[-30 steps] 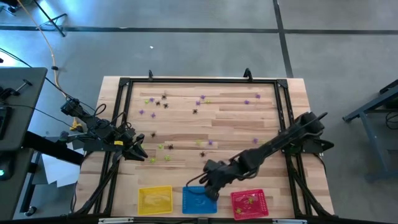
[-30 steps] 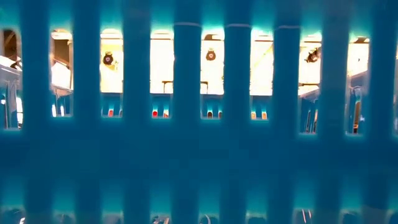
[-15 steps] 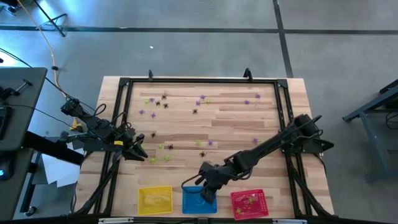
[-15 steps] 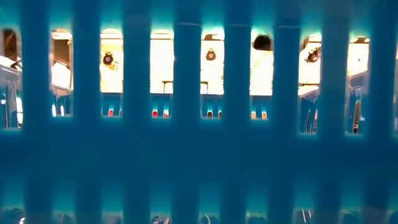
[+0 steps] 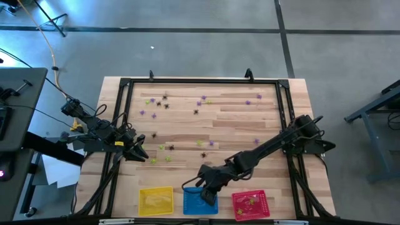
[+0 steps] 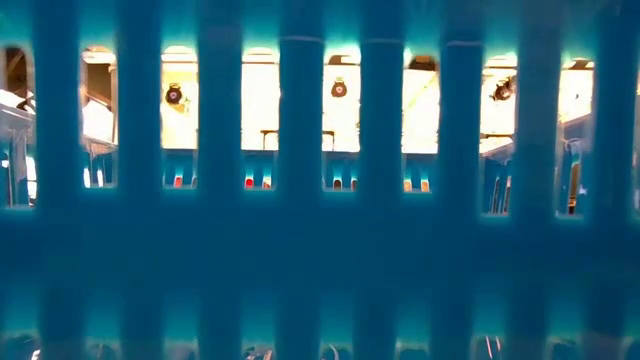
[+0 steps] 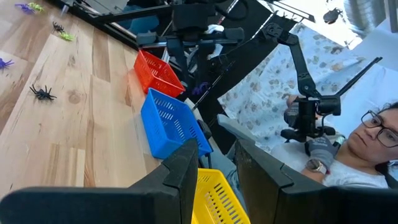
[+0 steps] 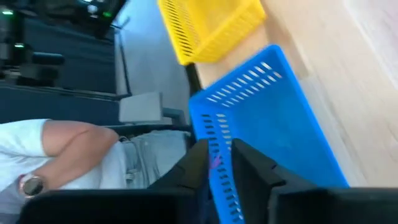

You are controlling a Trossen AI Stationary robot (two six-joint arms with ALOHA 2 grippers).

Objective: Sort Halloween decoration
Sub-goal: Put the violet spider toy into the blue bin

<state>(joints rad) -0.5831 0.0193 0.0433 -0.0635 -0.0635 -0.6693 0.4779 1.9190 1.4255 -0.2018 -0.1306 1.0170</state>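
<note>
Pale wooden tabletop (image 5: 237,119) fills the scene, ringed by a black frame. Along its near edge stand three mesh baskets: a yellow basket (image 5: 155,201) toward the left corner, a blue basket (image 5: 199,201) in the middle and a red basket (image 5: 251,205) to the right, the red one holding a few trinkets.

Over the blue basket hangs the right gripper (image 8: 219,163), its arm stretched low and long from the right edge toward the near edge. Its wrist view shows a narrow gap between the fingers, with a small purple spider trinket (image 8: 216,163) in that gap above the basket's mesh wall; whether the trinket is pinched or already let go I cannot tell.

Risk, as I judge it: the fingers sit right over the basket's outer wall, so a released trinket could drop outside the table, or cling to a finger and ride back out.

At the left edge, the left gripper (image 5: 139,152) waits, nothing held, its fingers (image 7: 180,168) apart.

Farther out, the Halloween decoration (image 5: 169,148) lies scattered across the middle and far part of the tabletop, in black, purple and yellow-green. Beyond the near edge a person (image 7: 367,146) sits.
</note>
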